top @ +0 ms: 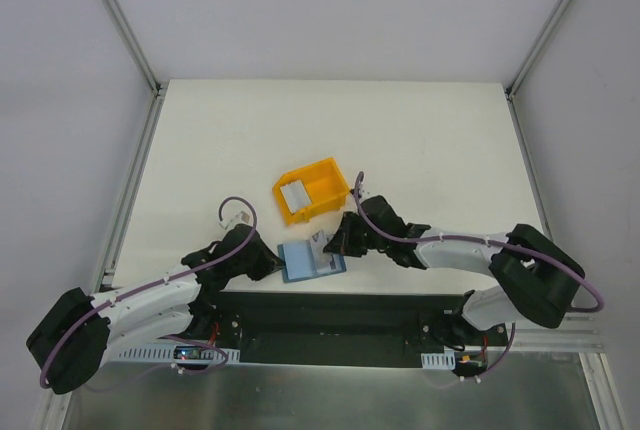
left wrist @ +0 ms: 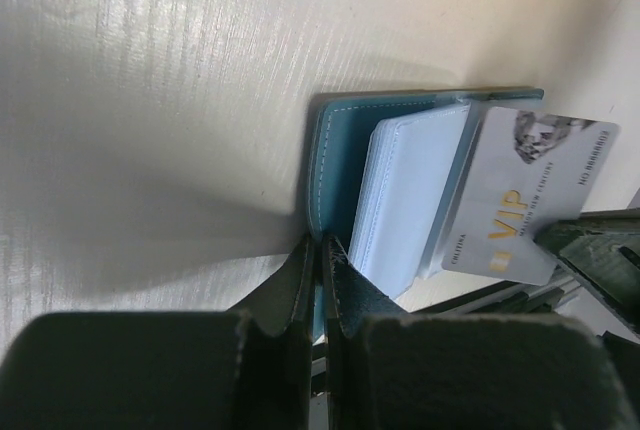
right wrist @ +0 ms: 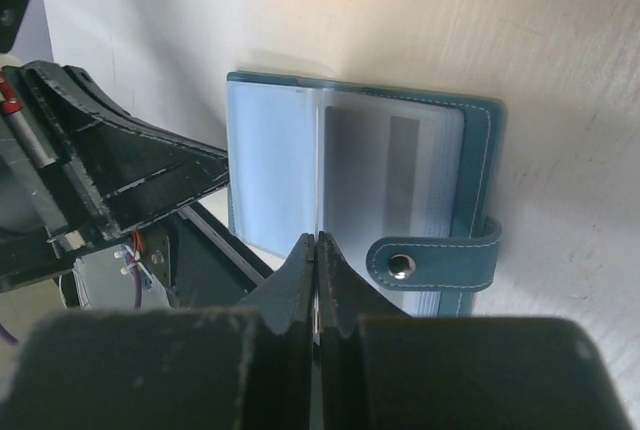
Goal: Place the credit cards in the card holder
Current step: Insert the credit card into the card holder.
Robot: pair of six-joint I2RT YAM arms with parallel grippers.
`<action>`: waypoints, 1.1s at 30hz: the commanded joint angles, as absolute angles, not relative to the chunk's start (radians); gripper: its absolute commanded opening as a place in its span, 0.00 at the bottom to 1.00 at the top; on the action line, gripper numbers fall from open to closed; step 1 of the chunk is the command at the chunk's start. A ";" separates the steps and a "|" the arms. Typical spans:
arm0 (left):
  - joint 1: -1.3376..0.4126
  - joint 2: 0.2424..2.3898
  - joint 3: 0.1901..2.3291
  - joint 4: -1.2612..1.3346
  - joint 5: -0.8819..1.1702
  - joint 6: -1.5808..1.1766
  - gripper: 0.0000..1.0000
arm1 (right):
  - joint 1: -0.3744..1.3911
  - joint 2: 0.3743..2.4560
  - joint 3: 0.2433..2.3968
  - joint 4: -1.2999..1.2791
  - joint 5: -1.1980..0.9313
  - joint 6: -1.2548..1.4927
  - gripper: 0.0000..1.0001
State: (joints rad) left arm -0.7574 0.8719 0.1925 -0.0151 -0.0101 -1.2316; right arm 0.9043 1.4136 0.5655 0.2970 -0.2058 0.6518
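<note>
Open teal card holder (left wrist: 335, 165), grey card (left wrist: 520, 200) atop

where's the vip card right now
In the left wrist view, the VIP card sits at right, half over the pockets of the open card holder, its edge held by the right gripper.

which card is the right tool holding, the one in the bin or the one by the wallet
The VIP card at the open wallet: the right tool pinches its edge. The other card lies loose in the yellow bin.
</note>
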 commanded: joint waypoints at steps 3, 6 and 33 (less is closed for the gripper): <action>-0.752 0.881 0.163 -0.086 -0.015 -1.238 0.00 | 0.919 1.473 0.538 0.437 -0.196 0.693 0.00; -0.752 0.885 0.163 -0.086 -0.015 -1.239 0.00 | 0.926 1.503 0.525 0.465 -0.209 0.703 0.00; -0.749 0.903 0.172 -0.084 -0.017 -1.238 0.00 | 0.956 1.563 0.492 0.474 -0.235 0.715 0.01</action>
